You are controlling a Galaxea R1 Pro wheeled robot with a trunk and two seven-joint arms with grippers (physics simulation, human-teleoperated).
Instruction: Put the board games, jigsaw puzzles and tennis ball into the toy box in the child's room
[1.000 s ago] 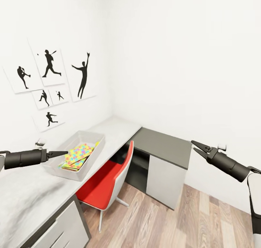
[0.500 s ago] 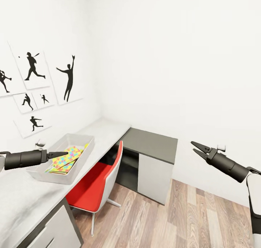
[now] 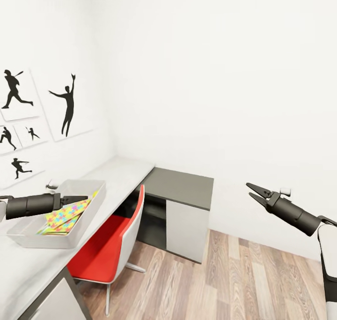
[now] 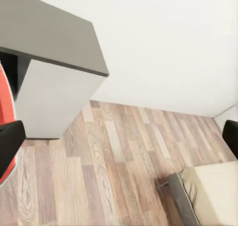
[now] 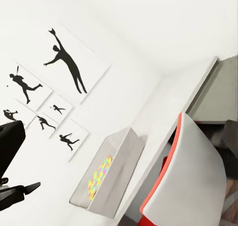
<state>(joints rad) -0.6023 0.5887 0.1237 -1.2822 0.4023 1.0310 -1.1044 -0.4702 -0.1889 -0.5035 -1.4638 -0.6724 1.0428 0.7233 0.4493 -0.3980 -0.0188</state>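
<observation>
bed (image 4: 213,189) corner beside left hand (image 3: 74,199)

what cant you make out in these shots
- Toy box, head view: how many puzzles lie inside; the near wall and left gripper hide part.
- Bed, left wrist view: cut off by the edge, so any board games on it are unseen.
</observation>
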